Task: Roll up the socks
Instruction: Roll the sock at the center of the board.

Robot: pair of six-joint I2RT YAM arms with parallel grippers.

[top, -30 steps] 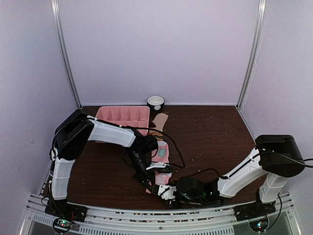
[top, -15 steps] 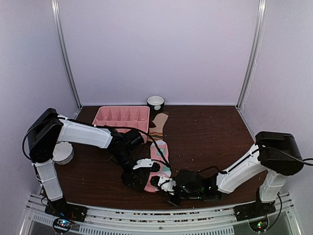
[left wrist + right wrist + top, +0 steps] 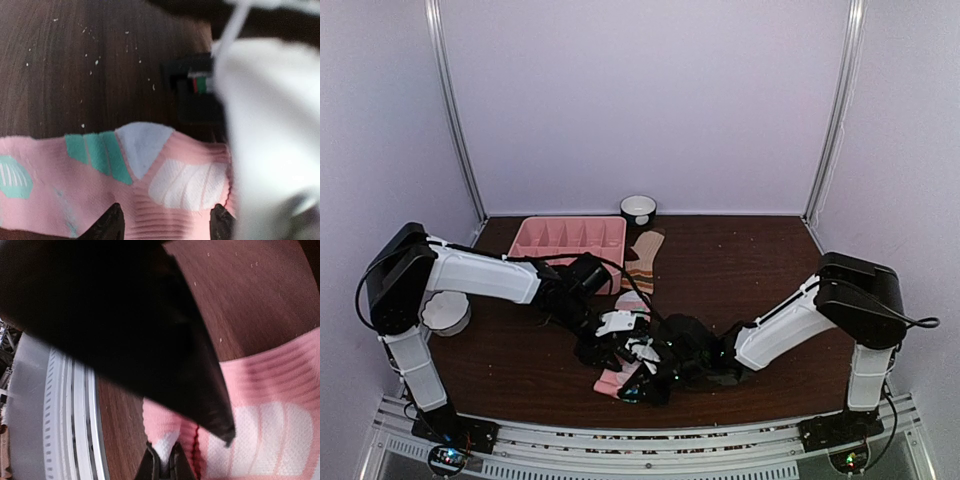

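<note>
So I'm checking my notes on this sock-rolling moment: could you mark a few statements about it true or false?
1. The right gripper is shut on an edge of the pink sock. True.
2. The left gripper is clamped shut. False: its fingers stand apart, over the pink sock.
3. The tan sock lies inside the pink tray. False: it lies on the table, beside the tray's right end.
4. A small cup stands at the table's far edge. True.

Overhead; wrists close on pink sock [image 3: 150,210]
</note>
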